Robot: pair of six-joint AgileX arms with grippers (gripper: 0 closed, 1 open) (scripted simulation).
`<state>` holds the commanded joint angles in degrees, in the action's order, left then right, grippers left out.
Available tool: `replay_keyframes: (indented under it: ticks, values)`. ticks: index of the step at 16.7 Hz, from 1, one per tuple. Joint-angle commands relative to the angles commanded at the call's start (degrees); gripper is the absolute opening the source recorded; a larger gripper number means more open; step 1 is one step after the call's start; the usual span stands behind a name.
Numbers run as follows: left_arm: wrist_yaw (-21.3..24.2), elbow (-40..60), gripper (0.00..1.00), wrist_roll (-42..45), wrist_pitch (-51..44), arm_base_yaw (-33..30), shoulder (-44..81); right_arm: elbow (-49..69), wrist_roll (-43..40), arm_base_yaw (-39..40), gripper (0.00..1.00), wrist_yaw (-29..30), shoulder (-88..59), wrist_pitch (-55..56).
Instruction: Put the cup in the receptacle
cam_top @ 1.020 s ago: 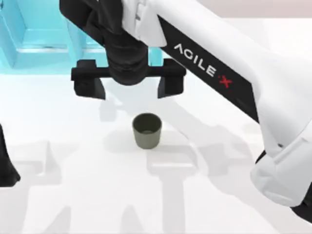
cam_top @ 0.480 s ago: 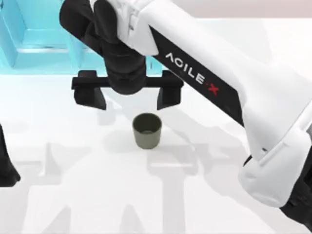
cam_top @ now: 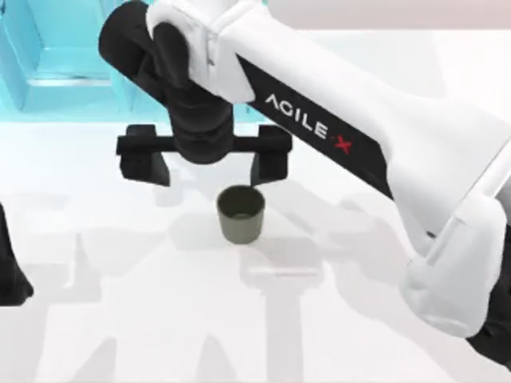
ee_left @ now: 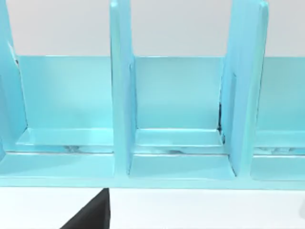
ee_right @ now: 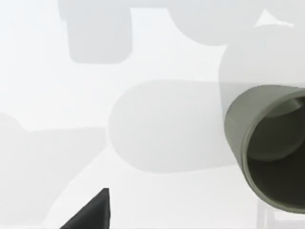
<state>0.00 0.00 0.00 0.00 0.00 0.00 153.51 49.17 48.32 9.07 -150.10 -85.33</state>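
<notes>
The cup (cam_top: pixel 240 214), small, dark olive-grey and handleless, stands upright on the white table near the middle of the top view. My right gripper (cam_top: pixel 206 165) hangs open just behind it, its two black fingers spread wide, one finger (cam_top: pixel 269 163) close above the cup's rim. The right wrist view shows the cup (ee_right: pixel 267 148) from close by, mouth open toward the camera. The receptacle (cam_top: pixel 56 60) is a light blue compartmented rack at the table's far left, and the left wrist view faces its compartments (ee_left: pixel 176 109). My left arm (cam_top: pixel 9 267) stays parked at the left edge.
The right arm's white body (cam_top: pixel 383 152) stretches across the right half of the table. Bare white tabletop (cam_top: pixel 160 319) lies in front of the cup.
My right gripper has moved toward the cup and slightly left, its fingers still spread. The cup has not moved.
</notes>
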Motion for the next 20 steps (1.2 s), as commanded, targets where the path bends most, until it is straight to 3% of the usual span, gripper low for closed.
replay_keyframes:
  ticks: [6,12,20]
  values:
    - [0.0,0.0,1.0,0.0,0.0,0.0,0.0,-19.3,-0.8,-0.8,1.0,-0.1,2.7,16.0]
    - [0.0,0.0,1.0,0.0,0.0,0.0,0.0,-22.3,-0.9,-0.9,1.0,-0.2,3.0,18.8]
    - [0.0,0.0,1.0,0.0,0.0,0.0,0.0,-22.3,-0.9,-0.9,0.4,-0.2,3.0,18.8]
